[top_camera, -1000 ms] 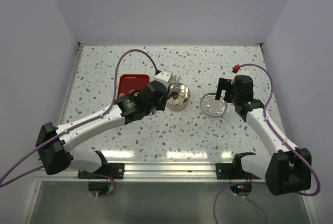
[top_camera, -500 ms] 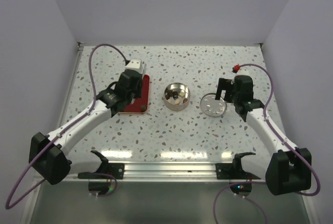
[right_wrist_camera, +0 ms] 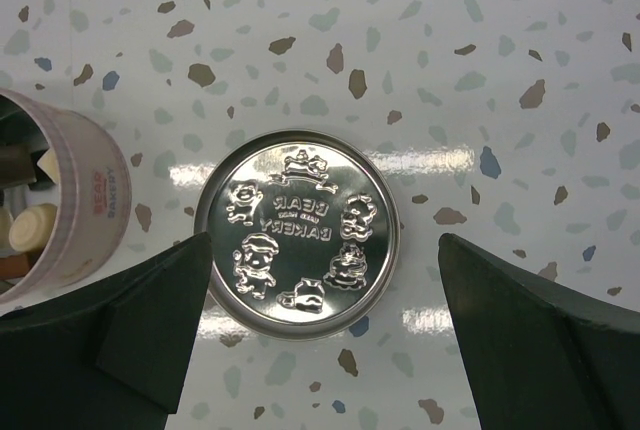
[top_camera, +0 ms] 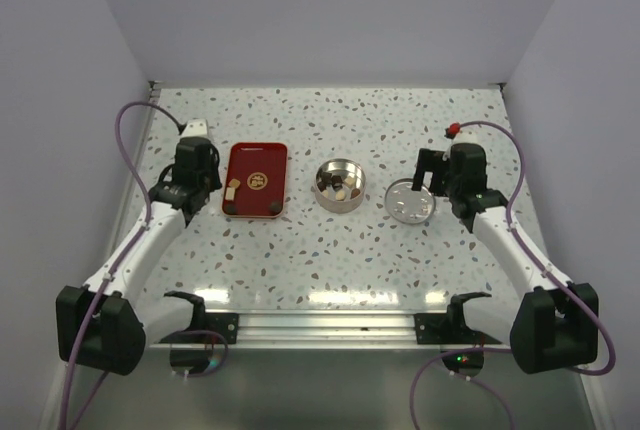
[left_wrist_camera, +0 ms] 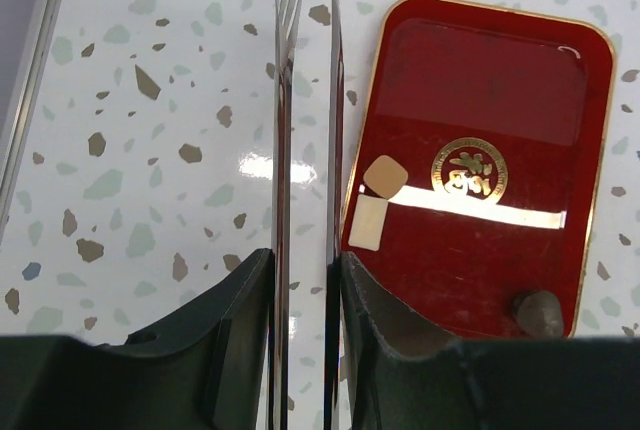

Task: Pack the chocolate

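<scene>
The red tray [top_camera: 257,180] holds four chocolate pieces: a light brown one [left_wrist_camera: 385,176], a cream one [left_wrist_camera: 367,222] and two dark ones [left_wrist_camera: 538,312]. The open silver tin [top_camera: 339,186] holds several more pieces [right_wrist_camera: 30,225]. My left gripper [top_camera: 193,158] is left of the tray, shut on thin metal tongs [left_wrist_camera: 282,130]. The tong blades stand slightly apart with nothing between them, over bare table beside the tray's left edge. My right gripper [right_wrist_camera: 325,240] is open and empty above the tin's lid [right_wrist_camera: 297,230], which lies flat on the table.
The tin [right_wrist_camera: 60,220] stands just left of the lid [top_camera: 410,200]. The walls of the cell stand close on the left, the right and the back. The left arm's purple cable [top_camera: 130,120] loops near the left wall.
My left arm has swung left with the tongs, from over the tin, across the tray, to the table left of the tray. The right arm has not moved.
</scene>
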